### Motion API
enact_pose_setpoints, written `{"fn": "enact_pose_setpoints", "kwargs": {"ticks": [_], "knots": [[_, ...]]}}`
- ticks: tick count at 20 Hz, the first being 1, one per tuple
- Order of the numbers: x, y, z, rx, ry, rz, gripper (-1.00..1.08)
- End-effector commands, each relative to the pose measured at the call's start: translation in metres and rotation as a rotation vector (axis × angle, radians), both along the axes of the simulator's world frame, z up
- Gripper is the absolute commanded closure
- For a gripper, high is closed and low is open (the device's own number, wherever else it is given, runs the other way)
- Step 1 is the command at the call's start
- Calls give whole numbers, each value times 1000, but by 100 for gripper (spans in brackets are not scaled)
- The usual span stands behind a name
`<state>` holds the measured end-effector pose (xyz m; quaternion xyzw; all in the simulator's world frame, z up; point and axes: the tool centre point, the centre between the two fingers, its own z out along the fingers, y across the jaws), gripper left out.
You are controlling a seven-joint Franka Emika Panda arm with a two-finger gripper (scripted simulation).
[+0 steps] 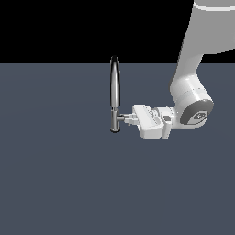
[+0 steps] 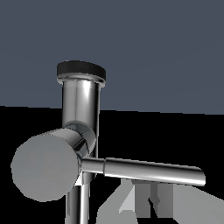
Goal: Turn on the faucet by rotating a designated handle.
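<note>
1. A chrome faucet (image 1: 114, 94) stands upright on a flat, dark slate-grey surface (image 1: 69, 183), near the middle of the exterior view. Its tall arched spout appears edge-on there, as a narrow vertical loop.

2. Low on the faucet, a short horizontal stub juts toward the exterior view's right. It carries the handle (image 1: 122, 118), which is much smaller than the spout.

3. A white robot arm (image 1: 195, 69) comes down from the upper corner on the exterior view's right and bends at the wrist, so that the gripper (image 1: 130, 119) points sideways at the faucet. The fingertips sit right at the handle stub.

4. Whether the fingers are clamped on the handle or merely beside it cannot be told from either view.

5. In the wrist view, the handle (image 2: 153, 170) shows as a thin chrome lever extending from a round cap, with the faucet (image 2: 81, 109) body and its dark round base behind it. Pale, blurred finger (image 2: 131, 203) shapes lie just beside the lever.
</note>
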<state>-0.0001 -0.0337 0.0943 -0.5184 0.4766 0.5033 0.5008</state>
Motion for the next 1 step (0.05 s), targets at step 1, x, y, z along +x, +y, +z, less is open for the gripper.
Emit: {"fn": "enact_pose_setpoints", "kwargs": {"ticks": [1], "knots": [[-13,-9,-28,-9,35,-17,108]]}}
